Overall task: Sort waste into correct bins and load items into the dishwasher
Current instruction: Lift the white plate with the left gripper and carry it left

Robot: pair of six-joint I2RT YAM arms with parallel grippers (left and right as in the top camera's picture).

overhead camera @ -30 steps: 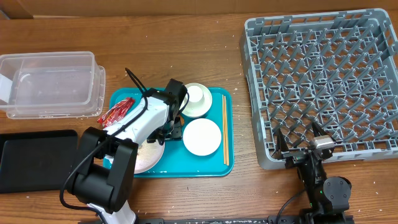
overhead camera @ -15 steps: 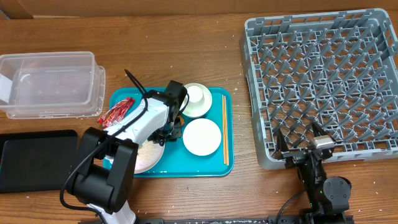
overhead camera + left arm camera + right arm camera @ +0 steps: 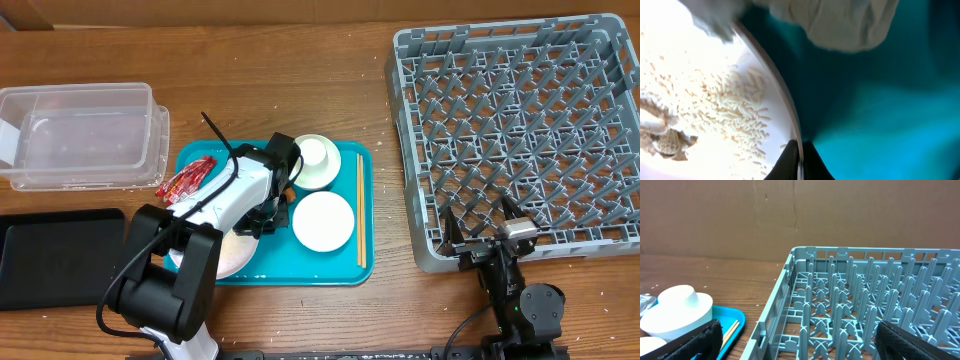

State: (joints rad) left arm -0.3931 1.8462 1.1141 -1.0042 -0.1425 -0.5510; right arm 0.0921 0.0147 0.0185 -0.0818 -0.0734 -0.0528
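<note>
White and hard, the plate [image 3: 777, 125] lies on the teal tray [image 3: 880, 110] with loose rice [image 3: 735, 105] on it. It looks smooth, slippery and easy to break. The left gripper [image 3: 800, 161] seems to pinch its thin rim, a good place to hold. The right gripper [image 3: 483, 226] sits wide open by the dish rack [image 3: 520, 110].

Grey lattice rack [image 3: 500, 28], teal tray [image 3: 310, 266], black tray [image 3: 50, 255], red wrapper [image 3: 188, 181], white bowl [image 3: 325, 220]
</note>
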